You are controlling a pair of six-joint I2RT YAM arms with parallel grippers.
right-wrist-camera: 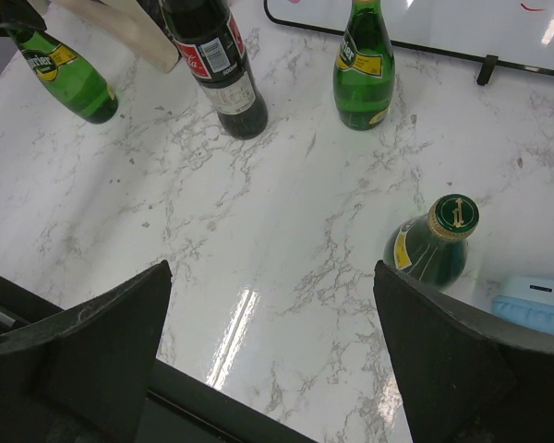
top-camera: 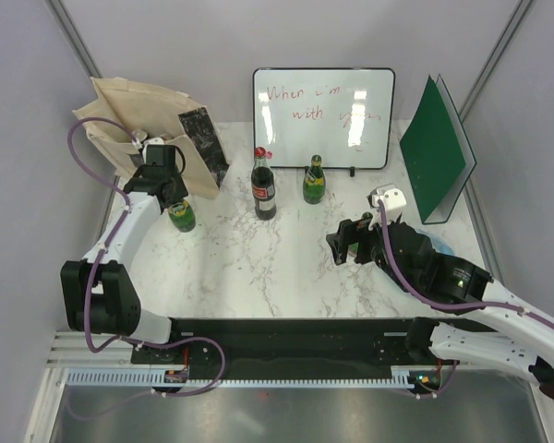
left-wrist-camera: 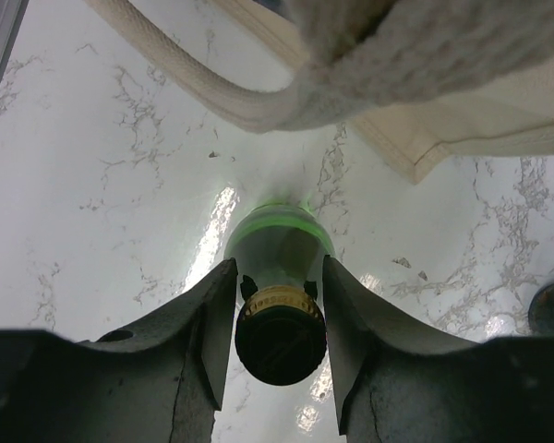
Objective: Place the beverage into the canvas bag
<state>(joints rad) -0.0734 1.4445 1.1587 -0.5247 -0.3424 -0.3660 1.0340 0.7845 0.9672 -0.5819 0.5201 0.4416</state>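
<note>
A green glass bottle (top-camera: 181,215), the beverage, stands on the marble table just in front of the canvas bag (top-camera: 138,129), a beige tote with a black print. My left gripper (top-camera: 166,189) is over it from above. In the left wrist view, the fingers are on either side of the bottle's (left-wrist-camera: 279,235) neck below its dark cap, and the left gripper (left-wrist-camera: 279,269) is still closing on it. The bag's cloth handle (left-wrist-camera: 351,83) hangs just beyond the bottle. My right gripper (right-wrist-camera: 272,360) is open over bare marble, holding nothing; it hovers at the table's right (top-camera: 346,242).
A cola bottle (top-camera: 263,189) and a second green bottle (top-camera: 314,182) stand mid-table before the whiteboard (top-camera: 323,118). Another green bottle (right-wrist-camera: 434,245) stands close to my right fingers, beside a pale blue object (right-wrist-camera: 540,305). A green folder (top-camera: 436,161) leans at the right.
</note>
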